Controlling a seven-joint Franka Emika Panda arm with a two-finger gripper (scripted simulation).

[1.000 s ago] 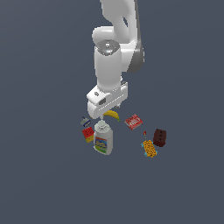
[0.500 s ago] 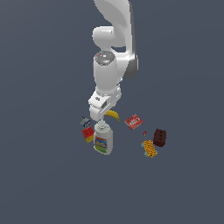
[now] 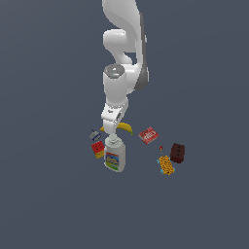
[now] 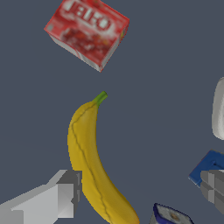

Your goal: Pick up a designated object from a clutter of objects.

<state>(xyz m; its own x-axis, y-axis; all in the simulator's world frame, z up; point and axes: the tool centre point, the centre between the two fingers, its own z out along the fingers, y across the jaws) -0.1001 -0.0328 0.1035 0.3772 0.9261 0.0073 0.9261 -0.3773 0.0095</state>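
Lowered since a moment ago, the gripper (image 4: 135,192), fingers apart, straddles the banana (image 4: 94,166) lying between the red box (image 4: 86,33) and the small blue-and-grey tin; centre over its middle before closing.

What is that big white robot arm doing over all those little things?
The white arm has its tool down low over a yellow banana. The wrist view shows the tool open, with one finger right beside the banana and the other farther off, so nothing is grabbed yet. Lying around it are a red box, a white bottle, a red-yellow block, an orange brick and a dark brown block.
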